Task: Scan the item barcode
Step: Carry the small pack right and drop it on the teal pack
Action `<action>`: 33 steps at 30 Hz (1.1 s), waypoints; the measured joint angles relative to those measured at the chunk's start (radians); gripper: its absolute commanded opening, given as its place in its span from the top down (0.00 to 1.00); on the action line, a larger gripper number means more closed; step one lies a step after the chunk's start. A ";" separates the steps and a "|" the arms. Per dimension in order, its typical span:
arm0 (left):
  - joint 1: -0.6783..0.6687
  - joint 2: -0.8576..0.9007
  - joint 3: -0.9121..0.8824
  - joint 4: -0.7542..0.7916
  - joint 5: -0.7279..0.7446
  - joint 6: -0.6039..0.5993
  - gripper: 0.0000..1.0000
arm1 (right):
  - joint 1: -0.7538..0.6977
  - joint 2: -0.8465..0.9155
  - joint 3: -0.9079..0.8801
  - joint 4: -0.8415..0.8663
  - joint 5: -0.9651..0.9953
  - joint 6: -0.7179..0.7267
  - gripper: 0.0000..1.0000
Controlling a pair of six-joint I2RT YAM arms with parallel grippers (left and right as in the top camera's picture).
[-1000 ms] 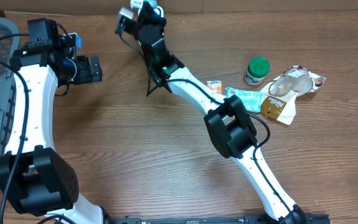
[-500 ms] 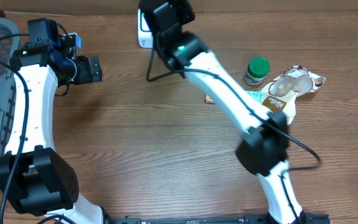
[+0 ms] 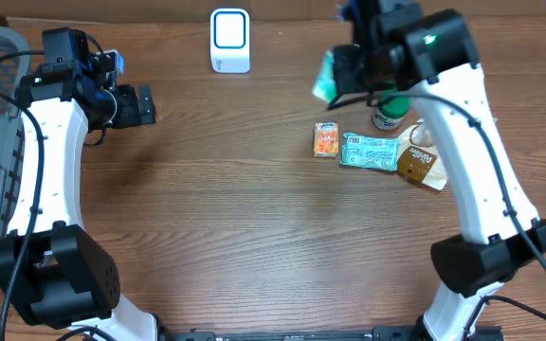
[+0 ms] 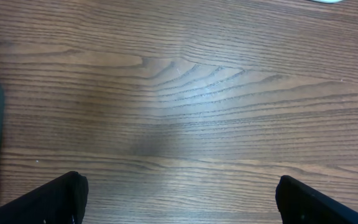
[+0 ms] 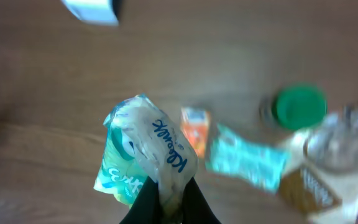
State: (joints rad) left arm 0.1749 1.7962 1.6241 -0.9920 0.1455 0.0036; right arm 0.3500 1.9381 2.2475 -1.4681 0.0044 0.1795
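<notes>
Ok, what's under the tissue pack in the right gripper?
The right gripper holds the tissue pack above the table; bare wood shows around it, and an orange sachet at its right edge in the wrist view. Whatever is directly behind the pack is covered.

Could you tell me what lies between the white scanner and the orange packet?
Only bare table between scanner and orange packet, per the overhead view.

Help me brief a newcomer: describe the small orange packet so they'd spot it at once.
Look at the cluster of groceries on the right side of the wooden table. The orange packet lies flat at the cluster's left end, beside a teal pouch. It is the only orange item, smaller than the pouch.
</notes>
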 measured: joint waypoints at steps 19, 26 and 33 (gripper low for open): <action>0.000 0.000 0.000 0.000 0.000 0.000 0.01 | -0.297 0.019 -0.605 0.367 -0.108 0.174 0.44; 0.000 0.000 0.000 0.000 0.000 0.000 0.01 | -0.295 -0.020 -0.597 0.243 -0.127 0.154 0.33; 0.000 0.000 0.000 0.000 0.000 0.000 0.01 | -0.261 -0.344 -0.588 0.122 -0.141 0.124 0.18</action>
State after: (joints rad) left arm 0.1749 1.7962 1.6241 -0.9920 0.1459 0.0036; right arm 0.0887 1.5944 1.6596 -1.3464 -0.1368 0.3031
